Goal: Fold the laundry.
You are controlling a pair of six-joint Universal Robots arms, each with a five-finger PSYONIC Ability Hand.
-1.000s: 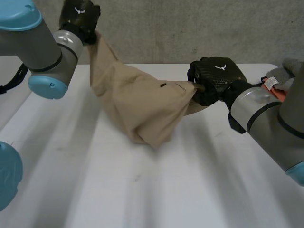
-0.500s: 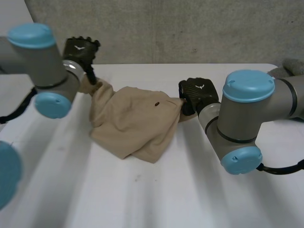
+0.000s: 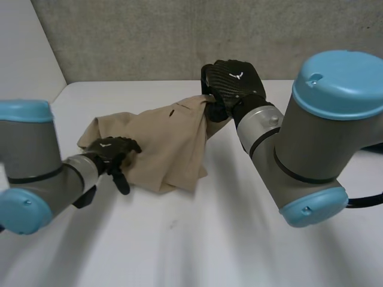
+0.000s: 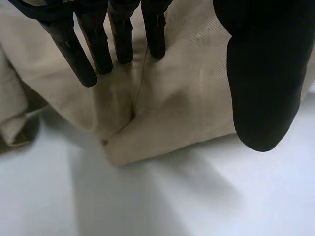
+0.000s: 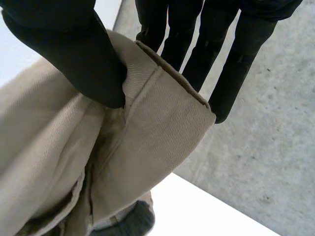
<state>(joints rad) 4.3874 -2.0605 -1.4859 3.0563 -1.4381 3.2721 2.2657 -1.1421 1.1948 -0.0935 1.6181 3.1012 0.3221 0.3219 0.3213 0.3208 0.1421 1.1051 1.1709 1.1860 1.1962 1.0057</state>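
Now the beige cloth [image 3: 161, 140] lies bunched on the white desk [image 3: 209, 239], with its far end lifted off the surface by the right robot hand [image 3: 233, 84]. That robot hand presses its thumb against its straight fingers [image 5: 236, 64], pinching a hemmed edge of the cloth between them. The rest of the fabric hangs down from the pinch toward the desk, in front of the grey wall [image 3: 179, 36]. The left robot hand [image 3: 109, 154] sits at the cloth's opposite, near-left edge, low over the desk. Its fingers [image 4: 86, 54] are straight and spread over the fabric, with the thumb held apart and nothing gripped. A folded corner of the cloth lies just past the fingertips. I cannot tell whether they touch the fabric.
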